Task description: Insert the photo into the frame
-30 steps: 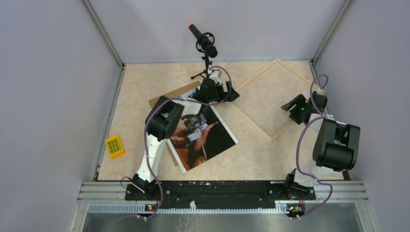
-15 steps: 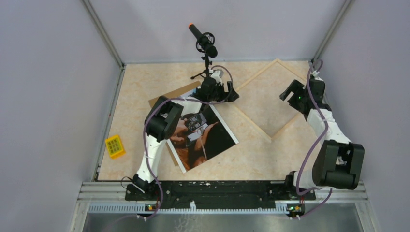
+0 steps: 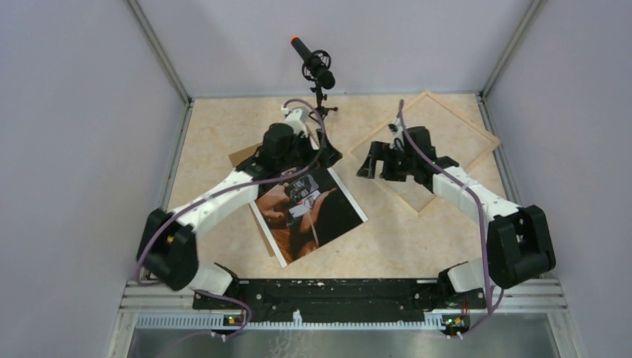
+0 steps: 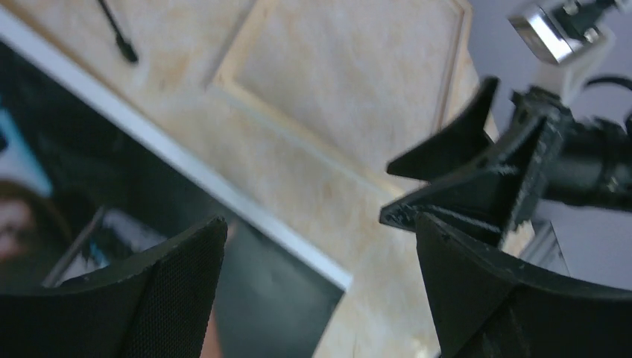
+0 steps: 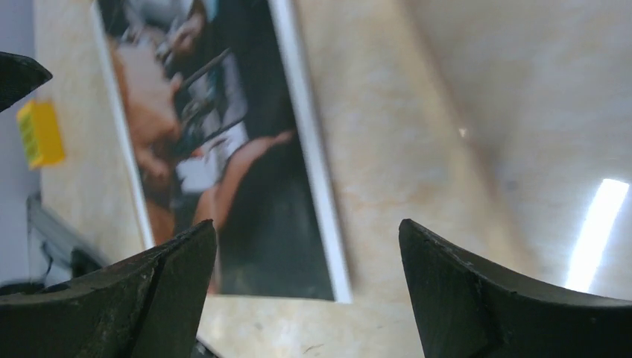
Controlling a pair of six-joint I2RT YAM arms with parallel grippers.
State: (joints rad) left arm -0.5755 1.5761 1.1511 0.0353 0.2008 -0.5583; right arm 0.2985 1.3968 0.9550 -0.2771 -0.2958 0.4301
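Collision worries us most: both grippers hang close together over the strip of table between the photo (image 3: 320, 216) and the frame (image 3: 462, 115), and either arm reaching across could strike the other. The left gripper (image 4: 320, 224) gapes wide above the photo's far edge. The right gripper (image 5: 307, 224), jaws likewise spread and empty, hovers at the frame's nearest corner. The photo lies flat, face up, on a brown backing board (image 3: 240, 156), near the frame; it looks thin enough that fingers may skid or crease it.
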